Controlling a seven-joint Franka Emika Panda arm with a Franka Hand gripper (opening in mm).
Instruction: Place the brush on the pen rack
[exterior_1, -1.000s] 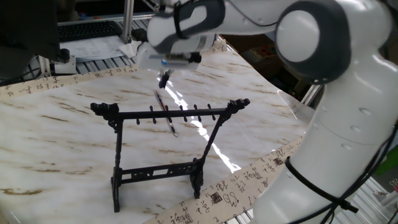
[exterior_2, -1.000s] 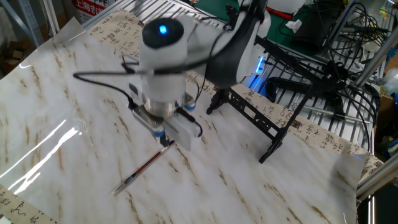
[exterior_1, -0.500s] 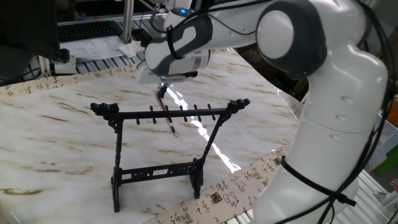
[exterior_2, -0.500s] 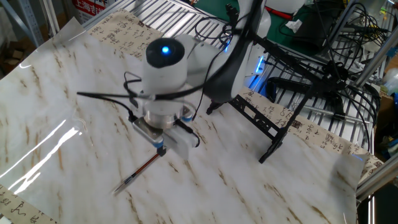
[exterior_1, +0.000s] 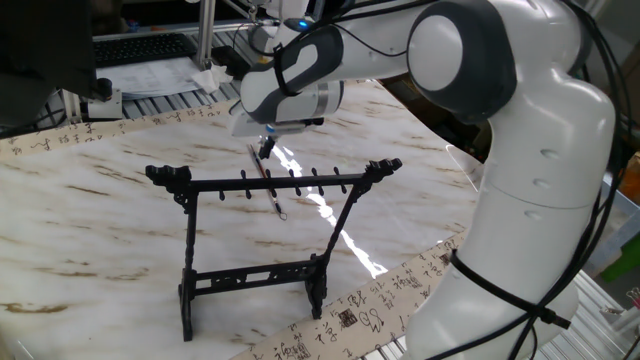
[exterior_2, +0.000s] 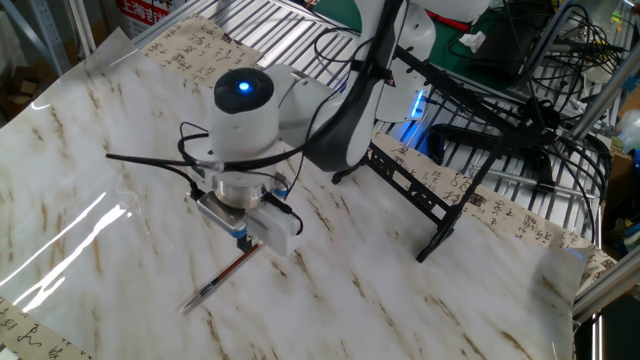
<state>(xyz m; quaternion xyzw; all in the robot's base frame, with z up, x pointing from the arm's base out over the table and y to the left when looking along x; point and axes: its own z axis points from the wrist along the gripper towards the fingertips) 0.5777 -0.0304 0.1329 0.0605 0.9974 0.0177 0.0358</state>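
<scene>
A: Starting nearest in the one fixed view, what stands in front?

B: The pen rack (exterior_1: 262, 240), upright on the marble-patterned table (exterior_1: 90, 230), its pegged top bar bare. Nothing hangs on it, so the placing is not done.

A: And behind it?

B: The brush (exterior_2: 222, 280) lies flat on the table just beyond the rack, a thin reddish-brown stick.

A: Does the gripper have it?

B: The gripper (exterior_1: 265, 150) is low over one end of the brush, fingers pointing down at it. They are not closed on the shaft; whether they are apart or closed I cannot tell.

A: So what remains?

B: I judge nearly everything: a secure grasp, the lift, the carry and setting it on the pegs.
</scene>
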